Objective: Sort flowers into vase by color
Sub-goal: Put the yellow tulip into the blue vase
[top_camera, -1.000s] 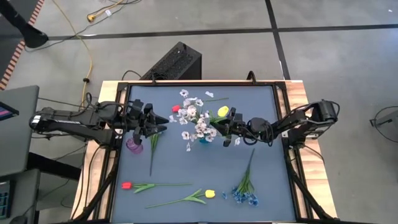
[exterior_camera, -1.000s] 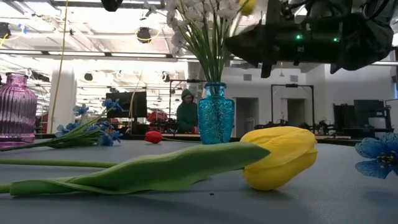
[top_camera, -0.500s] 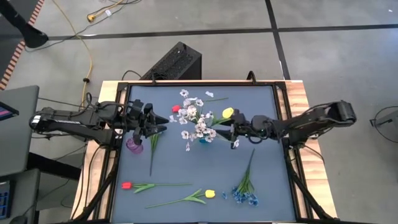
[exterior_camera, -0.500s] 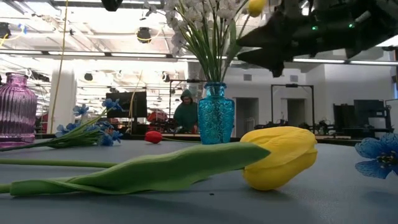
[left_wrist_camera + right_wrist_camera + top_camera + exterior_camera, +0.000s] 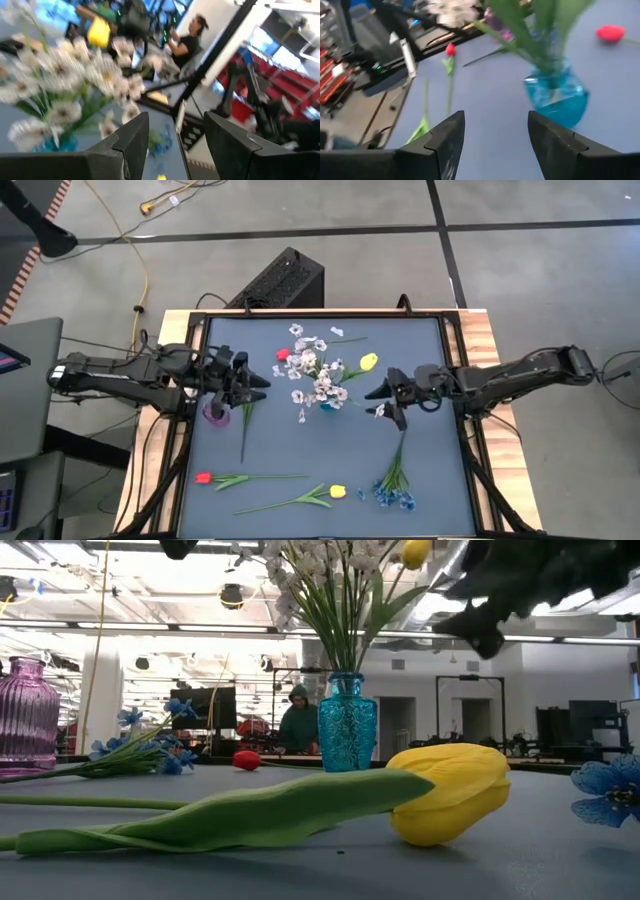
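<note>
A blue glass vase (image 5: 346,725) stands mid-table holding white blossom sprays (image 5: 318,380) and one yellow tulip (image 5: 368,362). My right gripper (image 5: 380,402) is open just right of that vase, touching nothing. My left gripper (image 5: 258,385) is open above a blue spray (image 5: 150,745), whose stem (image 5: 244,430) lies flat beside the purple vase (image 5: 215,415). A red tulip (image 5: 283,354) lies behind the blue vase. Along the near edge lie another red tulip (image 5: 205,478), a yellow tulip (image 5: 338,492) and a second blue spray (image 5: 395,492).
The table's raised frame (image 5: 455,380) runs along the right side, close behind my right arm. A black box (image 5: 285,280) sits on the floor past the far edge. A person (image 5: 300,720) shows in the room beyond. Bare mat (image 5: 330,445) lies between the vases and the near flowers.
My right gripper has drawn back from the yellow tulip's head toward the table's right edge and slightly toward the near edge. The yellow tulip has stayed standing in the blue vase with the white sprays.
</note>
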Controlling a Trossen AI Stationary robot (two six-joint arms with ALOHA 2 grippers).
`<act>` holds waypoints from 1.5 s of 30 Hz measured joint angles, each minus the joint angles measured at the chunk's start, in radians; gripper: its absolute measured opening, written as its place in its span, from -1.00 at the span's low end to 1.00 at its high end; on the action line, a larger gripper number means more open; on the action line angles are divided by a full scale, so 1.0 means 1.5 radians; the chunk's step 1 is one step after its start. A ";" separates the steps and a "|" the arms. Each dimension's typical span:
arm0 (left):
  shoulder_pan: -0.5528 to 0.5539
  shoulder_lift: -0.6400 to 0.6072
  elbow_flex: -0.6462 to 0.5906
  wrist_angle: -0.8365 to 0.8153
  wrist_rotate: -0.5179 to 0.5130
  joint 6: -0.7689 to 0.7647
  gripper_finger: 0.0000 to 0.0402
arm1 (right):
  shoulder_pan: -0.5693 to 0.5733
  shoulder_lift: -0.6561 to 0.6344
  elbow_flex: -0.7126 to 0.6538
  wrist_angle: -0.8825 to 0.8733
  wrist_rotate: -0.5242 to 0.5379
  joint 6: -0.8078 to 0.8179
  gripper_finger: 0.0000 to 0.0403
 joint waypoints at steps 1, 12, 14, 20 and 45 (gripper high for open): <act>0.000 0.000 0.000 -0.013 0.013 -0.002 -0.12 | 0.013 0.000 0.016 -0.025 0.000 0.005 0.21; -0.069 0.008 0.000 -0.158 0.080 0.000 -0.12 | 0.179 0.023 0.155 -0.239 0.069 0.220 0.21; -0.091 0.016 0.000 -0.162 0.077 0.008 -0.12 | 0.212 0.031 0.164 -0.239 0.088 0.279 0.21; -0.181 0.106 0.000 -0.098 0.078 -0.013 -0.12 | 0.345 0.081 0.197 -0.222 0.141 0.370 0.21; -0.527 0.623 0.145 0.085 -0.311 -0.177 -0.12 | 0.601 0.388 0.357 -0.174 0.245 0.317 0.21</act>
